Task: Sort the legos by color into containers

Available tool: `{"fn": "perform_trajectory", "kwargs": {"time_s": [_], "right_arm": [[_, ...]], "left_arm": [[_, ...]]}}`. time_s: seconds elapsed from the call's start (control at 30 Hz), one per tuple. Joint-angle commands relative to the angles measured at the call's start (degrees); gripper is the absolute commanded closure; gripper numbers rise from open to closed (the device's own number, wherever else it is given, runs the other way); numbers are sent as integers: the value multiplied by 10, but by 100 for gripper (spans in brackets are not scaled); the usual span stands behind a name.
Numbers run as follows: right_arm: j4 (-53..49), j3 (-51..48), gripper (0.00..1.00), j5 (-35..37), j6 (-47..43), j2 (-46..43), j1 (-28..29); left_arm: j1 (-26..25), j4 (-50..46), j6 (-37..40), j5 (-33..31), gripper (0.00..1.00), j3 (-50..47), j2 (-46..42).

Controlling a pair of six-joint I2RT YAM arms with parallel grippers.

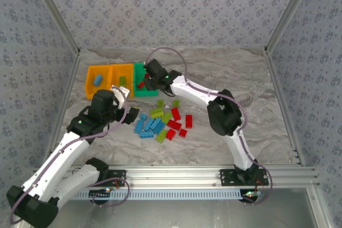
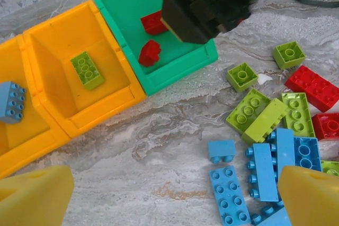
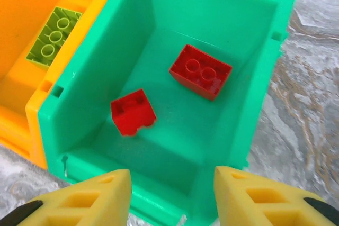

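My right gripper (image 3: pixel 172 197) hangs open over the green bin (image 3: pixel 212 9), nothing between its yellow fingers. Two red legos lie inside that bin, a small one tipped over (image 3: pixel 132 111) and a bigger one upside down (image 3: pixel 201 71). A lime lego (image 2: pixel 87 70) sits in the middle orange bin (image 2: pixel 53 30), and a blue lego (image 2: pixel 11 101) in the left orange bin (image 2: pixel 21 146). My left gripper (image 2: pixel 172 199) is open over bare table, just left of the blue legos (image 2: pixel 229 194). The loose pile holds blue (image 1: pixel 148 125), lime (image 1: pixel 160 115) and red (image 1: pixel 176 121) legos.
The three bins stand in a row at the back left (image 1: pixel 98 81), touching side by side. The right arm's black wrist (image 2: pixel 206 1) overhangs the green bin's right part. Patterned walls with metal posts (image 1: pixel 278 25) close in the marbled table.
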Motion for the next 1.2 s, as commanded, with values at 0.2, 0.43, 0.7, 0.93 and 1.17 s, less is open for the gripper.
{"fn": "perform_trajectory", "kwargs": {"time_s": [0.2, 0.43, 0.7, 0.93, 1.17], "right_arm": [[-18, -266, 43, -115, 19, -325, -26], [-81, -363, 26, -143, 33, -429, -30], [-74, -366, 15, -148, 49, -425, -39], [-64, -368, 14, -135, 69, -418, -51], [-64, -365, 14, -141, 78, -416, -53]], "left_arm": [[3, -21, -221, 39, 6, 56, 150], [-5, 38, -214, 89, 22, 52, 280], [-12, 74, -212, 68, 30, 58, 396], [-13, 82, -213, 71, 38, 53, 438], [-13, 95, -221, 65, 62, 43, 435]]}}
